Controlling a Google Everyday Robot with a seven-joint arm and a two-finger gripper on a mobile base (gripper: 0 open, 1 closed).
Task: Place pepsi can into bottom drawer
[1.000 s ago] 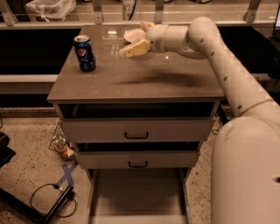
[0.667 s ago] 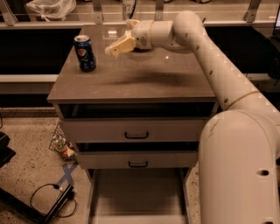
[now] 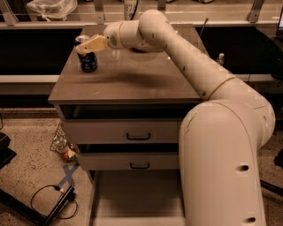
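The pepsi can [image 3: 89,63] stands upright on the back left of the brown cabinet top [image 3: 132,75]. My gripper [image 3: 89,44] sits right at the can's top and covers its upper part; whether it holds the can does not show. My white arm [image 3: 177,48] reaches across the cabinet top from the right. The bottom drawer [image 3: 137,198] is pulled out at the foot of the cabinet, with a flat pale floor; its right part is hidden behind my arm's base [image 3: 221,163].
Two upper grey drawers with black handles [image 3: 138,136] [image 3: 139,166] are slightly ajar. On the floor to the left lie a blue tape cross [image 3: 68,174], a black cable [image 3: 48,198] and crumpled packaging [image 3: 62,143]. A plastic bag [image 3: 51,8] sits behind.
My arm has swung left across the cabinet top, and the gripper has gone from the middle back to the top of the can. The can has not moved.
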